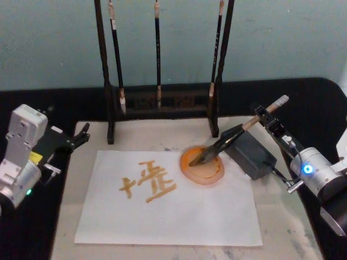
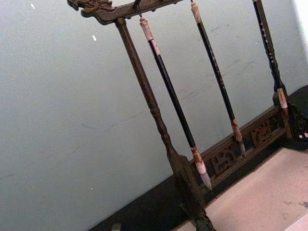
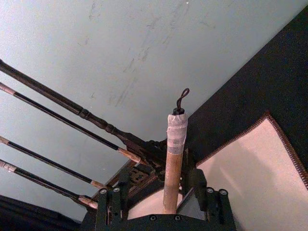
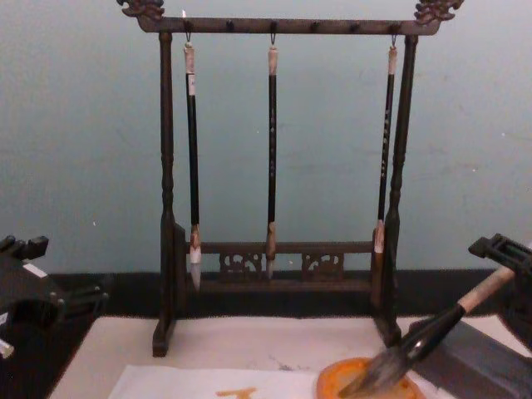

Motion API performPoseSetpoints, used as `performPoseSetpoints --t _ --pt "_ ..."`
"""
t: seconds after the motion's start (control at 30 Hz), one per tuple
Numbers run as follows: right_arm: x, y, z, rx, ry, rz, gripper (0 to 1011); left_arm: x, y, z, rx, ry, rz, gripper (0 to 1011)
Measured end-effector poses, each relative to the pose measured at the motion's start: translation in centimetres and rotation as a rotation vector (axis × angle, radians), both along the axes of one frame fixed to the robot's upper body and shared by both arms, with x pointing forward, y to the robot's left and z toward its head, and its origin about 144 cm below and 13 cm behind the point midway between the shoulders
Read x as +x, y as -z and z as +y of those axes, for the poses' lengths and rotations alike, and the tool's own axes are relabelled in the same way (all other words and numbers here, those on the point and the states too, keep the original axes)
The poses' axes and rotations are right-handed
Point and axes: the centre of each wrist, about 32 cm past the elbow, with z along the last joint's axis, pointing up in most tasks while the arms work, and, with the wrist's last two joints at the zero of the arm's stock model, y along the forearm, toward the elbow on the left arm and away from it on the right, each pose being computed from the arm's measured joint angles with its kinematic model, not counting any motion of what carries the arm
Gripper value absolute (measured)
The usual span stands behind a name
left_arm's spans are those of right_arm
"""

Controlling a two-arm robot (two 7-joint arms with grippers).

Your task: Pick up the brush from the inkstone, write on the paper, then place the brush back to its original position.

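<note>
One beige mat [image 1: 282,216] — black table [image 1: 314,103], teal wall [image 1: 54,43].

right gripper [image 1: 264,116] is open around the brush [image 1: 227,139], bristles resting in the inkstone [image 1: 202,165] beside the paper [image 1: 168,200].

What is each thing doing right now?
Brush: tilted, bristles in the inkstone, between the right pincer's open fingers.
Inkstone: on the paper's edge.
Paper: flat, orange writing on it.
Thin brushes: hanging on the rack.
Left pincer: off the paper.
</note>
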Motion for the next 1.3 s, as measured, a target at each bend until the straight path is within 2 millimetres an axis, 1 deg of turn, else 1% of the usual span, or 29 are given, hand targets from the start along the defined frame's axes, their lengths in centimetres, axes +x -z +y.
performPoseSetpoints --t 0.03,0.07,0.2,0.23,0.27,0.57,0.73,1.0,1.1,1.13,1.3 --pt "0.0 0.0 0.0 0.0 0.0 0.0 815 0.0 0.0 0.0 0.0 0.0 0.0 1009" --pt "0.0 0.0 0.0 0.0 0.0 0.0 867 0.0 0.0 0.0 0.0 0.0 0.0 1009" --pt "0.0 0.0 0.0 0.0 0.0 0.0 978 0.0 0.0 0.0 0.0 0.0 0.0 1010" --pt "0.0 0.0 0.0 0.0 0.0 0.0 978 0.0 0.0 0.0 0.0 0.0 0.0 1010" --pt "0.0 0.0 0.0 0.0 0.0 0.0 1000 0.0 0.0 0.0 0.0 0.0 0.0 1010" --pt "0.0 0.0 0.0 0.0 0.0 0.0 1000 0.0 0.0 0.0 0.0 0.0 0.0 1010" --pt "-0.5 0.0 -0.2 -0.007 0.002 0.001 1000 0.0 0.0 0.0 0.0 0.0 0.0 1010" --pt "-2.0 -0.1 -0.6 -0.018 0.01 0.012 1000 0.0 0.0 0.0 0.0 0.0 0.0 1010" --pt "-3.0 -0.4 -0.7 -0.037 0.016 0.006 1000 0.0 0.0 0.0 0.0 0.0 0.0 1010" --pt "-3.0 -0.4 -0.7 -0.037 0.016 0.006 1000 0.0 0.0 0.0 0.0 0.0 0.0 1010" --pt "-4.4 -1.2 -0.3 -0.154 0.027 -0.053 1000 0.0 0.0 0.0 0.0 0.0 0.0 1010"
